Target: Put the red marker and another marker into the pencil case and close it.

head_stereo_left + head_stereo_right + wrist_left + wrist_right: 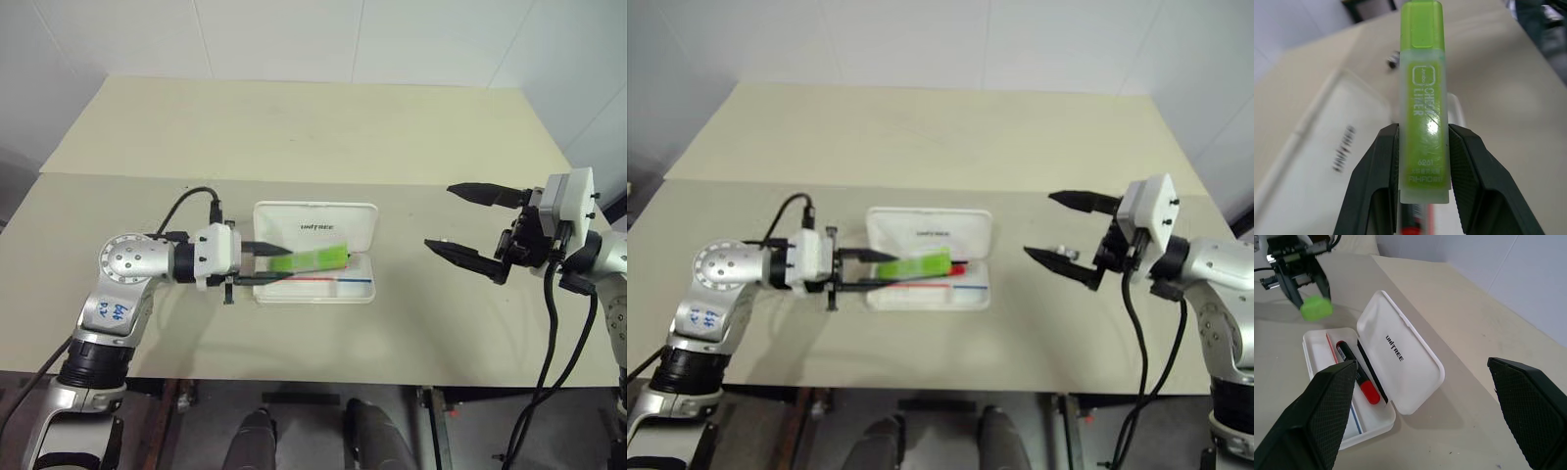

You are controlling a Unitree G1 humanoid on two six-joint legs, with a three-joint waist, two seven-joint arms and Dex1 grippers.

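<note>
Lime-green marker (1422, 107) is clamped in my left end effector (257, 262), held over the open white pencil case (313, 227). I see the red marker (1357, 377) lying inside. At 3 o'clock, my right end effector (460, 223) gapes wide, empty.

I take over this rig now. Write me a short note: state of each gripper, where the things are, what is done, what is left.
Left gripper: shut on the green marker, held above the open pencil case.
Right gripper: open, holding nothing, off to the right of the case.
Red marker: lying in the tray of the case, next to the hinge.
Lid: open, leaning back behind the tray.
Done: red marker is in.
Left: release the green marker into the tray, then close the lid.
</note>
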